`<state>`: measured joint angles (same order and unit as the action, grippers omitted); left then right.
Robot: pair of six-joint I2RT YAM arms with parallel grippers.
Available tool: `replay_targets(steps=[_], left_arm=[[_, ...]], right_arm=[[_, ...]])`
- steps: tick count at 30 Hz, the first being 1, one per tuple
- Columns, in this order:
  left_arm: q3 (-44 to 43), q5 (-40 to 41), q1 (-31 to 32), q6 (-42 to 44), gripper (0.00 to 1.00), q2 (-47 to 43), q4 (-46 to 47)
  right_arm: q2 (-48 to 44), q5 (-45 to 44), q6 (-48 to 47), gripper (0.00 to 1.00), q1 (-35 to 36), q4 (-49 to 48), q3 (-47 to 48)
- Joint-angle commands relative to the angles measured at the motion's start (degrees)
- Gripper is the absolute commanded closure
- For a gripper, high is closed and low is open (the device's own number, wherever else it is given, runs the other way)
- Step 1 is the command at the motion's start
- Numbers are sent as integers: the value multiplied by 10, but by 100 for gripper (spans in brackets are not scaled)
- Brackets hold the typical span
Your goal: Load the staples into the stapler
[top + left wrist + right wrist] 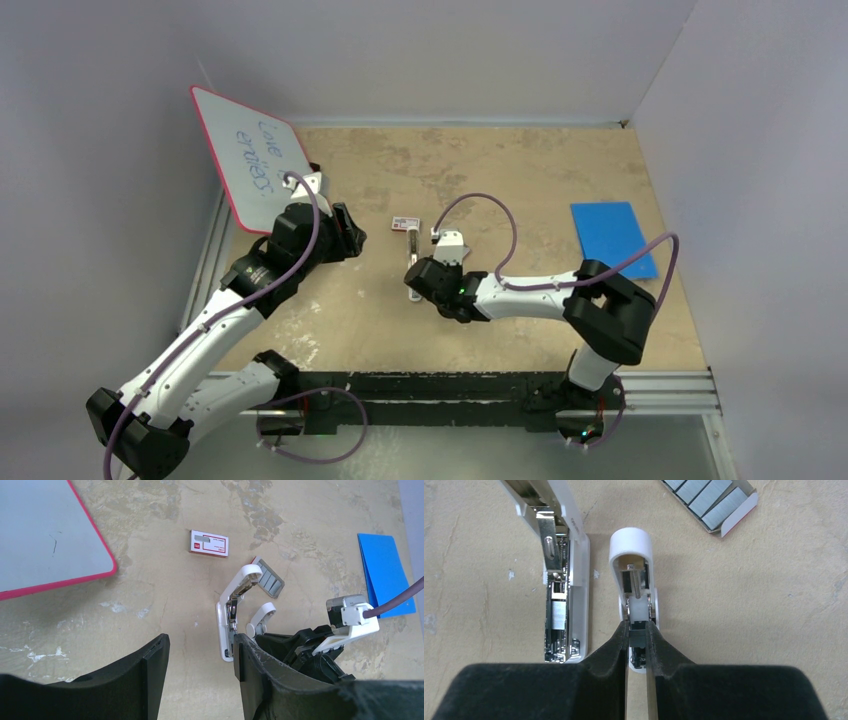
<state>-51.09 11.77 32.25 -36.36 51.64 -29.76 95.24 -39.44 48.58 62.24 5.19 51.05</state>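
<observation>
Two white staplers lie opened in the middle of the table. The longer one [558,595] and the shorter one lie side by side. My right gripper [638,636] is shut on the staples [638,639], a small dark grey block, right over the near end of the shorter stapler. In the top view this gripper [417,281] covers part of the longer stapler. My left gripper [200,650] is open and empty, and the staplers show just past its right finger. In the top view it [352,237] is left of the staplers.
A red-and-white little box [403,223] lies beyond the staplers. Its open tray [709,497] holds several grey strips. A red-rimmed whiteboard [250,160] leans at the back left. A blue sheet [612,238] lies at the right.
</observation>
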Motion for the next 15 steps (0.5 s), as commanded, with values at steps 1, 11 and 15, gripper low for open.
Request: replay_targets(steps=[1, 11, 15], left_arm=[[-4, 3, -4, 3, 50, 0, 8], [-4, 2, -4, 3, 50, 2, 9], [-4, 2, -3, 4, 50, 3, 9]], right_arm=[[9, -10, 1, 85, 0, -7, -8], [0, -17, 2, 85, 0, 2, -5], [-28, -16, -10, 85, 0, -5, 0]])
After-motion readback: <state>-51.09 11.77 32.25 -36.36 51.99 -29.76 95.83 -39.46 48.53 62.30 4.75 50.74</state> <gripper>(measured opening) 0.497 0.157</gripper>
